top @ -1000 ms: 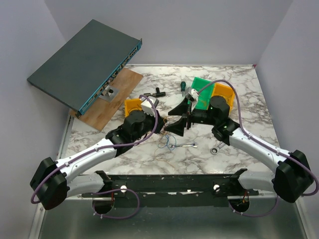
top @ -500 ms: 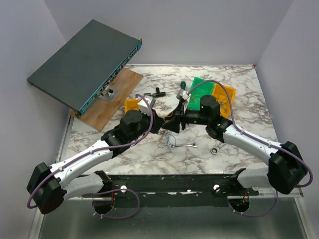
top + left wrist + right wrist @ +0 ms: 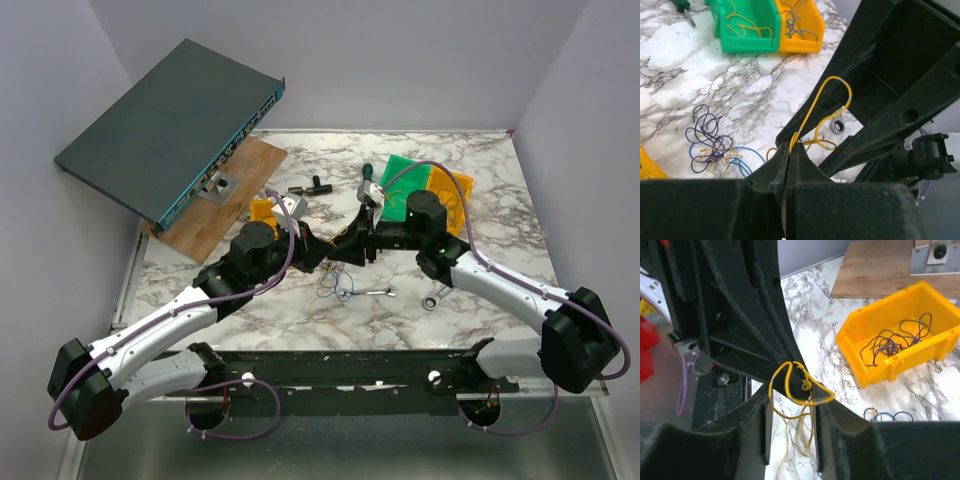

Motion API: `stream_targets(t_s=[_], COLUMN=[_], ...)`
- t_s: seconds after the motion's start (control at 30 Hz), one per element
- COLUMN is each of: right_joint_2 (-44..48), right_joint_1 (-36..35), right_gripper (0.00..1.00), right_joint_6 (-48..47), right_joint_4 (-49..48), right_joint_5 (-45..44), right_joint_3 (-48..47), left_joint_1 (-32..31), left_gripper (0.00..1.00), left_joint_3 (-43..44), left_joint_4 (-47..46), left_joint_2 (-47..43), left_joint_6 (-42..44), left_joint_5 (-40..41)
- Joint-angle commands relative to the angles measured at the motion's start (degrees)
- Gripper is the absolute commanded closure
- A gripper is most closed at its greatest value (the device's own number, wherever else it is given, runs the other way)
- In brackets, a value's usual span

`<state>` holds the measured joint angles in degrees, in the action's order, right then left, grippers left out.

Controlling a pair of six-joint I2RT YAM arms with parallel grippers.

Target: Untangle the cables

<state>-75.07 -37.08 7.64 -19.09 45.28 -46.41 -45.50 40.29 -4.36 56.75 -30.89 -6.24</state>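
Handover of a single strand above the white marble-patterned table [image 3: 480,190]. The left gripper [image 3: 791,159] has its jaws closed tight on the thin yellow wire loop [image 3: 836,78], pinching it at its root so that the loop stands free beyond the fingertips. The right gripper [image 3: 791,410] faces it tip to tip. Its jaws stand parted, one on either side of the loop, gripping nothing.

The raised hold appears meant to keep this strand apart from the others and to offer the loop for a second grasp.

The rest of the cables, a bunch of hair-thin blue, purple and yellow wire loops [image 3: 338,287], lies on the table at 6 o'clock of the meeting grippers. Fine yellow strands hang from the pinch; whether they are caught in the bunch cannot be told. A small silver wrench [image 3: 378,292] lies near the bunch at 3 o'clock.

A green plastic bin [image 3: 740,45] and a yellow plastic bin [image 3: 800,45], touching side by side at 1 o'clock, and a second yellow plastic bin [image 3: 905,365] at 10 o'clock already contain loose wires, probably as receptacles for freed strands.

No brand, label or writing is legible.
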Motion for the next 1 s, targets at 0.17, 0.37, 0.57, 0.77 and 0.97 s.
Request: stream_targets(t_s=[0.17, 0.37, 0.57, 0.77, 0.97], right_joint_2=[2.25, 1.46, -0.3, 1.34, 3.19], right_joint_1=[-0.27, -0.27, -0.27, -0.21, -0.27], right_gripper=[0.8, 0.46, 0.38, 0.43, 0.61], right_joint_6=[-4.92, -5.07, -5.52, -3.24, -3.14], right_joint_4=[6.03, 5.92, 5.29, -1.52, -2.01], right_joint_5=[-2.98, -0.71, 2.01, 7.79, 8.59], right_joint_3=[0.69, 0.45, 0.02, 2.64, 3.51], left_joint_1=[-0.37, -0.28, -0.07, 0.4, 0.76], left_gripper=[1.0, 1.0, 1.0, 1.0, 1.0], left_joint_3=[0.07, 0.13, 0.48, 0.04, 0.5], left_joint_4=[-5.11, -6.62, -7.28, -9.3, -7.69], left_joint_2=[-2.36, -2.09, -2.59, -2.37, -2.25], left_joint_6=[-2.81, -3.78, -4.33, -5.55, -4.53], left_joint_5=[-7.18, -9.17, -10.67, -12.69, -11.06])
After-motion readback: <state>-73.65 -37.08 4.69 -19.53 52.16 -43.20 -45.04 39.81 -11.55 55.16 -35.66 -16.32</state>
